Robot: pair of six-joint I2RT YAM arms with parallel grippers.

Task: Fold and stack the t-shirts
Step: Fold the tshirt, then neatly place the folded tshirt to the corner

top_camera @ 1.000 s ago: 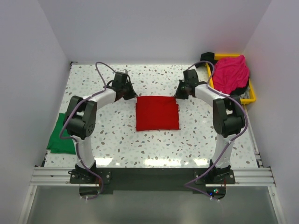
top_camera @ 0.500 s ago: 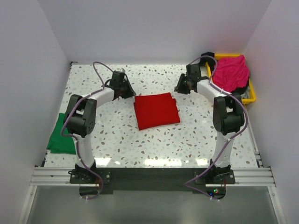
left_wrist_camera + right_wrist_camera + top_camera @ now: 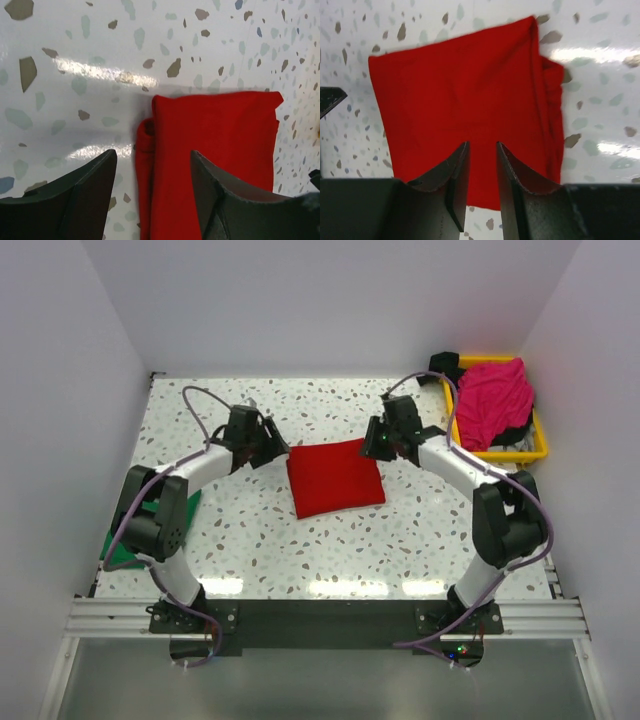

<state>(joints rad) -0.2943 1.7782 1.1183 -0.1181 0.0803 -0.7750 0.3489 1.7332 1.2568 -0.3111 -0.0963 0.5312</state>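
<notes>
folded red t-shirt lies between the two: left fingers, spread wide, straddle its left edge — right fingers, narrowly apart, hover over its right side.

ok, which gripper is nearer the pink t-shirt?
Right. The right gripper is left of the pink t-shirt, at one corner of the red t-shirt; the left gripper is at its opposite corner.

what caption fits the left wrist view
Open left gripper above the edge of a folded red t-shirt on a speckled table
</notes>
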